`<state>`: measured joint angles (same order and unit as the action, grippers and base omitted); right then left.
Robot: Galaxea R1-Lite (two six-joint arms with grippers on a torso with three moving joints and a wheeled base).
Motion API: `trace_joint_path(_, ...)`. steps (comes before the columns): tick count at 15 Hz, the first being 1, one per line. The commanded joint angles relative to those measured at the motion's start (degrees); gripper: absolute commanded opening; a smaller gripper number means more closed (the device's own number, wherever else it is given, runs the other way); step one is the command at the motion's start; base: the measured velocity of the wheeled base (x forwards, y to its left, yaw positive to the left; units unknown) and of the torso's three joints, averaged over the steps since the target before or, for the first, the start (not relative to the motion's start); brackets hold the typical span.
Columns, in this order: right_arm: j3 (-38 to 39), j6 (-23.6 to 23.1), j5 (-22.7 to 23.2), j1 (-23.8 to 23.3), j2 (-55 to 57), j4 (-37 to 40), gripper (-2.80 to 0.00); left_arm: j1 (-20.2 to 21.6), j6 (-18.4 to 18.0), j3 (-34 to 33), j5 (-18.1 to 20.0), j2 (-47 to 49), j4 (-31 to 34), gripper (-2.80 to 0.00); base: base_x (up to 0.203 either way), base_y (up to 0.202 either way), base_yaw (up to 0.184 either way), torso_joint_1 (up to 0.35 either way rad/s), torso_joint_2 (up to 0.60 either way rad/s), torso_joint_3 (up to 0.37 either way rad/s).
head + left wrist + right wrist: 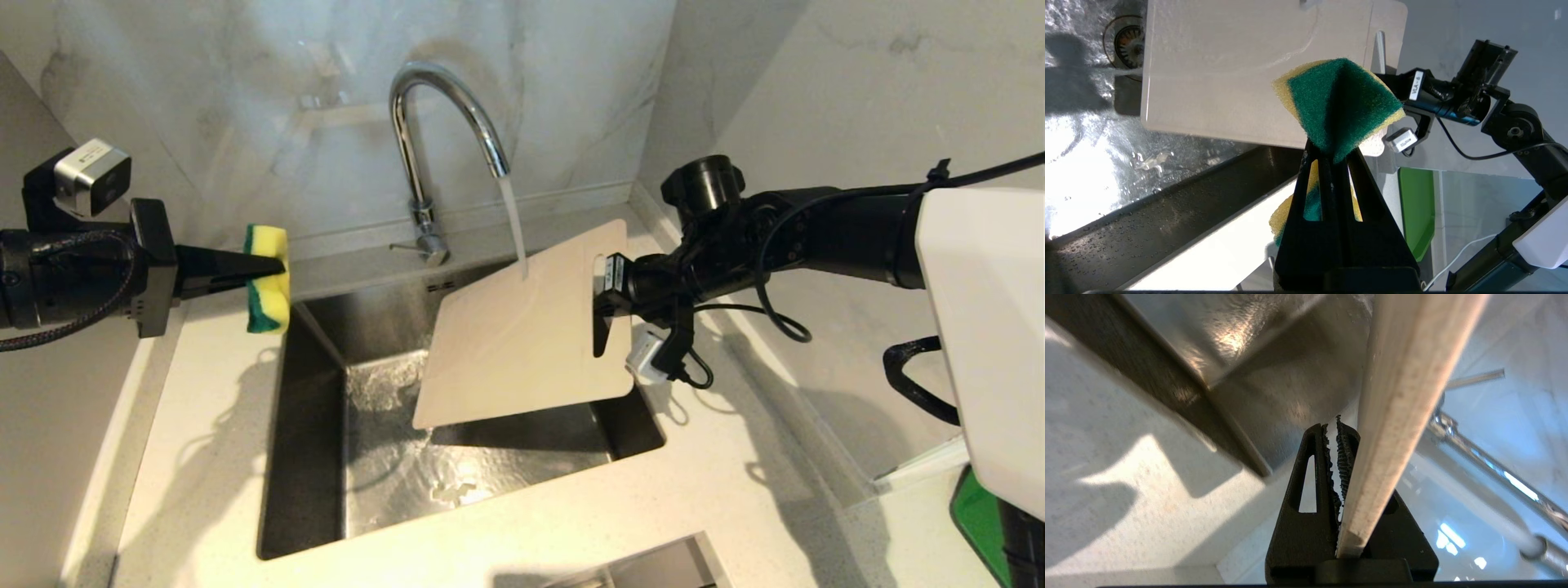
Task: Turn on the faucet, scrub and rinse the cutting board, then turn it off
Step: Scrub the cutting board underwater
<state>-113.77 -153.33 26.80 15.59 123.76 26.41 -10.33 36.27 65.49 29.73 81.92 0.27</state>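
Rinse stage: the faucet runs onto the cutting board, tilted over the sink and clamped at its handle end by the right tool. Well aside, the left tool pinches the sponge. Shut-off remains.

My right gripper covers the cutting board's handle slot. The sink's back corner hides under that board — my sponge blocks its near edge; 1 green object is cropped.
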Motion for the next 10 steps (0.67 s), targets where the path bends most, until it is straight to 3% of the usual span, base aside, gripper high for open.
trace_joint_path(1, 0.04, -0.91, 0.99, 0.06, -0.01, -0.24, -2.8, 0.04, 0.21, -0.01, 0.15, 0.09, 0.0, -2.8, 0.0, 0.0, 0.0, 0.0, 0.0, 0.0)
trace_joint_path(10, 0.04, 0.73, 2.29, 4.17, 1.45, -3.23, -2.8, 0.04, 0.21, -0.01, 0.15, 0.15, 0.0, -2.8, 0.0, 0.0, 0.0, 0.0, 0.0, 0.0)
